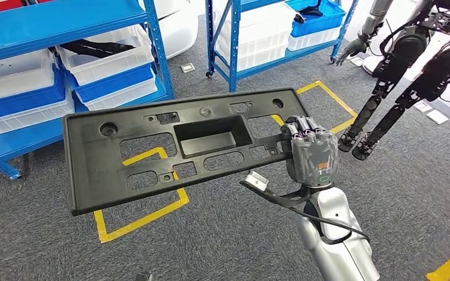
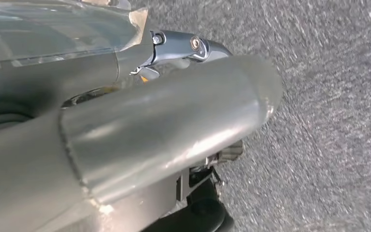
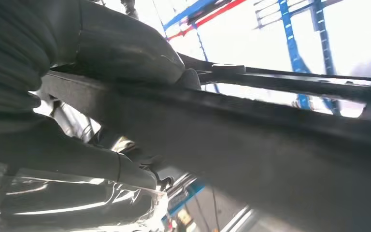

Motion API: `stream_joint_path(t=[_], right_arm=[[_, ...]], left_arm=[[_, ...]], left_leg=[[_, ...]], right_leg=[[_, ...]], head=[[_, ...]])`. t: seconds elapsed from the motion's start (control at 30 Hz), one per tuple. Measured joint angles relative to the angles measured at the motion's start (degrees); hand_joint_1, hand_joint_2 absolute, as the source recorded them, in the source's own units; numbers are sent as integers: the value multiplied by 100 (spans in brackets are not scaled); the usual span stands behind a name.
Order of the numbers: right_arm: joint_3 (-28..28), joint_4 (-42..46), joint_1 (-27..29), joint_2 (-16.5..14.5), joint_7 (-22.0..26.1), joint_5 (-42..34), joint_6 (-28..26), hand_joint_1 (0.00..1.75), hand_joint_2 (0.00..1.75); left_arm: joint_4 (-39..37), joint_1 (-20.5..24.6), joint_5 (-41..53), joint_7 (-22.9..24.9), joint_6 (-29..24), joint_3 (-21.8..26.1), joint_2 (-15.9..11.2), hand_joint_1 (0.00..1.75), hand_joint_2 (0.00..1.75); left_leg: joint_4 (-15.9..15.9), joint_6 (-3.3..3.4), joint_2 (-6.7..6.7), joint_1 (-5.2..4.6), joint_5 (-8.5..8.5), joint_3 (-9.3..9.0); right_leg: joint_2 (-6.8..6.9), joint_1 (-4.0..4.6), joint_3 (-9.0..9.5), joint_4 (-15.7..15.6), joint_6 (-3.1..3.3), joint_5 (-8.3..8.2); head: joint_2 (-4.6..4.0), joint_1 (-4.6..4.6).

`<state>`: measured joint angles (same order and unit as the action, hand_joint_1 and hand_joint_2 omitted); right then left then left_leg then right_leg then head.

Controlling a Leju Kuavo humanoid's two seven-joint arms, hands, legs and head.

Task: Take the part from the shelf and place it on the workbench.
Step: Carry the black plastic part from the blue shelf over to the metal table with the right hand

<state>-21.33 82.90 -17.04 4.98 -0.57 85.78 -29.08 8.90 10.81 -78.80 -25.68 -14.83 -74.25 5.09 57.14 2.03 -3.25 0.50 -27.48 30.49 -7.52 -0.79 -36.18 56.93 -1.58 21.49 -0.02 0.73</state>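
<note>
Fingers [image 1: 302,126] of the right hand [image 1: 312,153] curl over the right end of the long black part [image 1: 152,153], holding it above grey carpet [image 1: 222,234]. Its long axis runs left-right, far edge tilted up. Blue shelves [image 1: 58,35] stand beyond; another robot [image 1: 410,64] stands right.

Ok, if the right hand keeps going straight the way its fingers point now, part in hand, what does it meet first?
Probably the blue shelf with its white and blue bins. The right hand grips the black part at one end, fingers pointing up and away over bare carpet. Depth is unclear, so how much room remains is hard to judge.
</note>
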Motion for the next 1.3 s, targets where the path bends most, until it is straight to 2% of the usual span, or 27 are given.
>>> stream_joint_path(t=[0.07,0.13,0.2,0.23,0.27,0.3,0.33,0.37,0.4,0.43,0.5,0.53,0.57,0.63,0.67,0.7,0.73,0.77,0.8,0.87,0.9,1.07,1.1,1.13,1.2,1.27,1.3], right_arm=[[53,30,39,29,-42,166,-11,175,175],[86,24,51,51,-56,241,-20,175,175],[102,0,68,66,-60,270,-23,175,175],[112,-15,77,74,-60,274,-25,175,175],[124,-25,82,81,-61,277,-27,175,175],[138,-32,82,87,-62,279,-29,175,175],[151,-36,78,90,-62,283,-33,175,175],[161,-40,70,89,-62,290,-40,175,175],[169,-50,61,88,-63,300,-51,175,175],[175,-66,52,87,-62,315,-68,175,175],[177,-121,37,88,-60,347,-115,175,175],[176,-155,22,88,-59,357,-143,175,175],[168,-201,-17,83,-57,362,-169,175,175],[129,-321,-146,50,-53,355,-212,175,175],[99,-392,-211,28,-49,349,-227,175,175],[73,-456,-256,10,-46,341,-238,175,175],[53,-511,-282,-1,-43,336,-246,175,175],[42,-556,-301,-5,-42,335,-251,175,175],[32,-594,-321,-10,-42,338,-255,175,175],[13,-653,-370,-30,-47,346,-265,175,175],[6,-667,-386,-40,-50,349,-268,175,175],[-4,-689,-411,-54,-56,351,-280,175,175],[-13,-703,-427,-60,-59,354,-287,175,175],[-42,-755,-472,-73,-66,359,-312,175,175],[-124,-905,-608,-105,-83,361,-374,175,175],[-203,-1056,-726,-138,-94,348,-414,175,175],[-228,-1109,-751,-152,-94,336,-415,175,175]], left_arm=[[1,3,1,51,69,0,4,0,0],[2,-5,-1,101,105,0,6,0,0],[2,-15,-6,125,123,0,2,0,0],[2,-16,-8,132,130,0,0,0,0],[2,-14,-10,138,131,0,-1,0,0],[2,-11,-12,142,128,0,-2,0,0],[1,-7,-14,142,116,0,-7,0,0],[0,-3,-15,133,96,0,-13,0,0],[-1,1,-16,119,73,0,-21,0,0],[-3,4,-21,104,44,1,-32,0,0],[-4,8,-35,85,-15,2,-45,0,0],[-4,9,-48,84,-45,4,-49,0,0],[-3,5,-62,83,-72,6,-52,0,0],[-3,-13,-90,82,-99,12,-58,0,0],[-3,-27,-99,81,-103,15,-63,0,0],[-3,-40,-105,80,-104,18,-68,0,0],[-3,-51,-109,79,-103,21,-73,0,0],[-3,-59,-110,79,-103,26,-78,0,0],[-3,-63,-111,78,-103,31,-84,0,0],[-4,-65,-117,69,-103,44,-101,0,0],[-4,-64,-121,65,-103,48,-106,0,0],[-5,-65,-136,56,-103,55,-118,0,0],[-4,-68,-142,51,-101,57,-120,0,0],[-4,-70,-157,30,-102,72,-120,0,0],[-3,-76,-191,-30,-109,107,-119,0,0],[-3,-91,-215,-97,-138,139,-116,0,0],[-3,-101,-218,-123,-150,151,-116,0,0]], left_leg=[[-89,53,150,10,108,-5],[-127,76,327,13,161,21],[-123,73,515,13,172,54],[-121,66,604,14,175,65],[-117,54,688,18,176,70],[-106,33,764,24,171,72],[-87,1,832,19,160,70],[-62,-42,892,4,138,73],[-40,-86,943,-18,115,71],[-25,-118,995,-40,96,66],[-6,-165,1070,-21,67,62],[36,-192,995,11,21,75],[170,-218,843,40,-90,131],[799,-247,465,62,-482,409],[1222,-240,365,60,-683,611],[1564,-228,325,59,-802,786],[1728,-209,312,60,-810,885],[1660,-183,301,59,-701,872],[1377,-154,272,60,-509,750],[619,-96,68,66,-115,389],[376,-78,-26,70,-9,269],[174,-69,-240,69,17,180],[147,-75,-252,62,16,177],[111,-60,-190,45,39,173],[44,5,65,11,117,173],[8,59,307,-14,158,182],[9,61,398,-22,158,190]], right_leg=[[241,8,-152,223,-15,110],[576,2,-465,894,9,468],[674,-28,-729,1563,-29,761],[695,-51,-723,1650,-75,792],[730,-77,-577,1476,-134,736],[810,-106,-327,1103,-195,630],[965,-125,-63,675,-236,544],[1109,-122,159,320,-245,470],[1203,-116,278,119,-216,437],[1236,-105,306,58,-167,435],[1080,-118,279,73,-76,404],[1013,-129,265,74,-45,387],[941,-134,250,74,-8,369],[799,-118,217,72,63,334],[717,-104,202,73,89,323],[636,-89,192,74,103,315],[555,-76,187,75,109,311],[477,-66,185,76,115,306],[401,-60,186,77,116,300],[276,-67,186,77,108,285],[243,-72,186,77,102,280],[201,-67,174,84,85,271],[177,-53,165,88,75,266],[119,-36,120,81,32,242],[317,-13,-95,356,-19,360],[625,-8,-474,1090,-23,691],[664,-11,-642,1461,-31,834]], head=[[0,-14],[0,-40],[0,-53],[0,-53],[0,-53],[0,-52],[0,-59],[0,-66],[0,-61],[0,-52],[0,-18],[0,-13],[0,-12],[0,7],[0,16],[0,24],[0,24],[0,23],[0,24],[0,23],[0,22],[0,18],[0,16],[0,15],[0,-11],[0,-42],[0,-48]])
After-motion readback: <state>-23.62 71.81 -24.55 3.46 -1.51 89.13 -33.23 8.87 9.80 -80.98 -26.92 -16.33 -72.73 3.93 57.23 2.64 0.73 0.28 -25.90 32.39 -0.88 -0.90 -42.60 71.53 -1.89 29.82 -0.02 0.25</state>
